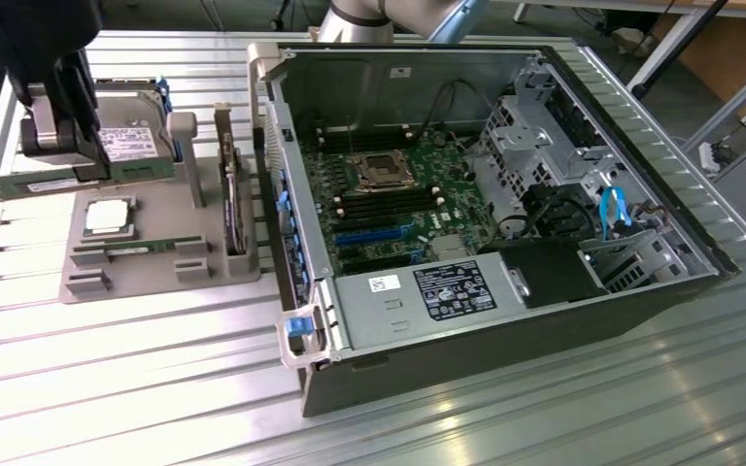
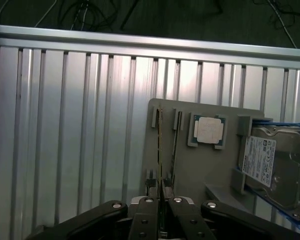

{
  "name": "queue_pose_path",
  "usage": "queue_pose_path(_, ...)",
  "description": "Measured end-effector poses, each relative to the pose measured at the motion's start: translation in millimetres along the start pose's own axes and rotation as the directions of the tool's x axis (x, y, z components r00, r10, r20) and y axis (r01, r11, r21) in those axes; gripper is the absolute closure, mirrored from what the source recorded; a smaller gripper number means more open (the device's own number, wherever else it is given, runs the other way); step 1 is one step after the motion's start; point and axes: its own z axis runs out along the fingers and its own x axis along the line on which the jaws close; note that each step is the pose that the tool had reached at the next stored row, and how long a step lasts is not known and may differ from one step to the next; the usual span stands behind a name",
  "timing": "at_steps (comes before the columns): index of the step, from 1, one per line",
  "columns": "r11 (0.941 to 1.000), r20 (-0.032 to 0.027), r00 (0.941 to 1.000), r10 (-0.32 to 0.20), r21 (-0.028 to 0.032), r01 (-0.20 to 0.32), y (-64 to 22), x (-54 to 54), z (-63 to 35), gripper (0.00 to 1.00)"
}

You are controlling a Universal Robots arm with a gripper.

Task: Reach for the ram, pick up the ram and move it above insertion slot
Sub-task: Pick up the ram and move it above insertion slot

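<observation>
Above the grey moulded tray [image 1: 152, 282], jaws clench the thin flat green ram [image 1: 11, 183].

So the ram [image 1: 23, 183] is a long skinny green board strip with a white sticker on its face, up in the upper left of the exterior view. It runs lengthwise and roughly level, standing on its long edge, and it's pinched near its middle between the jaws of the gripper [image 1: 73, 167], hanging in the air. In the wrist view the ram [image 2: 162, 220] is dead edge-on, a thin dark sliver clamped tight between the jaws. The insertion slot [image 1: 387, 206] is one of the long black slots on the green motherboard [image 1: 445, 194] mid-frame. It sits well apart from the ram, toward the exterior view's right.
</observation>
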Motion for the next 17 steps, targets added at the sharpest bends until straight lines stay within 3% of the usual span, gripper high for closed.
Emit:
queue_pose_path(9,1.0,-0.0001,1.0,0.0,0.0,0.0,0.8,-0.3,-18.3,0.86)
queue_pose_path(14,1.0,0.0,1.0,0.0,0.0,0.0,1.0,-0.4,-23.6,0.86)
queue_pose_path(15,1.0,-0.0001,1.0,0.0,-0.0001,0.0,1.3,-0.5,-31.5,0.86)
queue_pose_path(17,1.0,-0.0001,1.0,0.0,0.0,0.0,1.5,-0.6,-35.2,0.86)
